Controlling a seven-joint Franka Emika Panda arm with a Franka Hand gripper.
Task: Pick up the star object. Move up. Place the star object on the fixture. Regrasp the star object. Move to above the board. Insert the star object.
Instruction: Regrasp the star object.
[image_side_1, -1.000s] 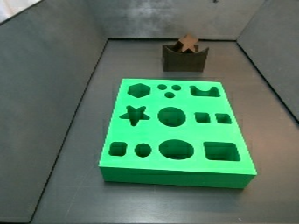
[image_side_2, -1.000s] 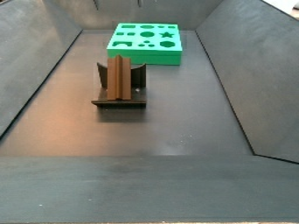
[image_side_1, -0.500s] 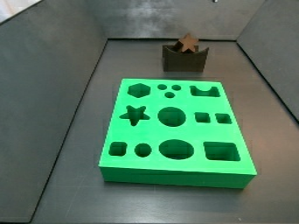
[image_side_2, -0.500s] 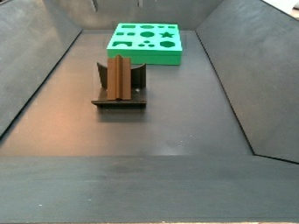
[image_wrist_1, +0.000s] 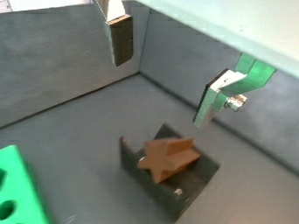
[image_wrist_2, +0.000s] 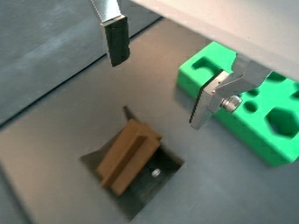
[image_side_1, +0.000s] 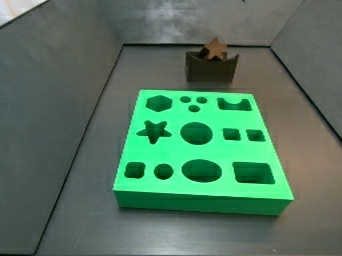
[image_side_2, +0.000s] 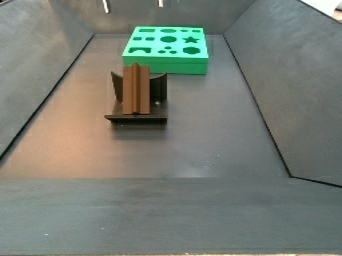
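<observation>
The brown star object (image_side_1: 214, 48) rests on edge in the notch of the dark fixture (image_side_1: 210, 68), behind the green board (image_side_1: 201, 150). In another side view the star object (image_side_2: 138, 90) leans lengthwise in the fixture (image_side_2: 138, 117), with the board (image_side_2: 167, 48) beyond it. In both wrist views my gripper (image_wrist_1: 162, 92) (image_wrist_2: 158, 92) hangs open well above the star object (image_wrist_1: 167, 156) (image_wrist_2: 126, 156) and fixture (image_wrist_1: 187, 188) (image_wrist_2: 152, 181). Nothing is between its fingers (image_wrist_1: 121, 39). The gripper's fingertips show at the top edge of a side view.
Grey walls enclose the dark floor on all sides. A corner of the board (image_wrist_2: 263, 105) lies beside the fixture in a wrist view, and a sliver of the board (image_wrist_1: 14, 188) shows in another.
</observation>
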